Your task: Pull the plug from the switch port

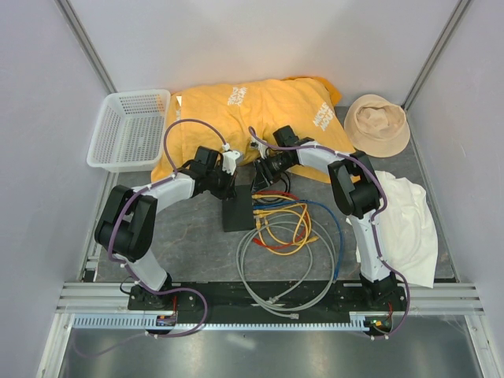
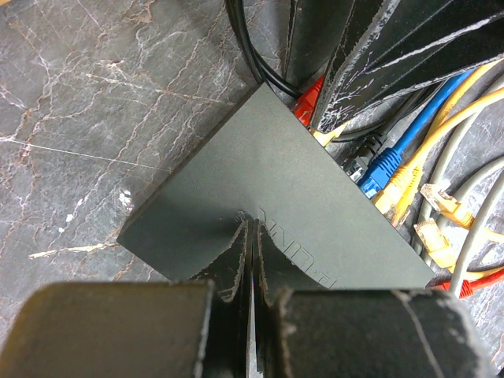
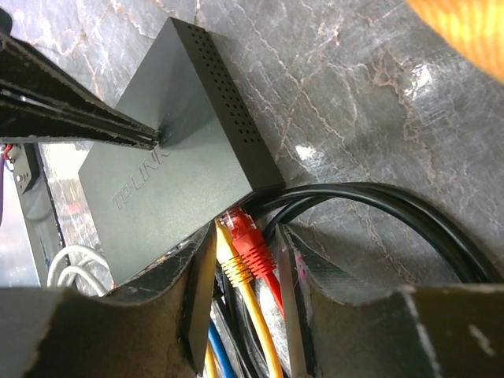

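Pinning switch (image 2: 260,173) with closed left end effector (image 2: 250,236), straddling seated red plug (image 3: 256,256) with parted right end effector (image 3: 245,236), yet to clamp and pull

The switch (image 3: 173,165) is matt black metal; the table (image 3: 339,87) looks like grey veined stone, faintly glossy. The red plug (image 3: 253,248) is glossy plastic; the black cable (image 3: 378,201) is smooth and shiny.
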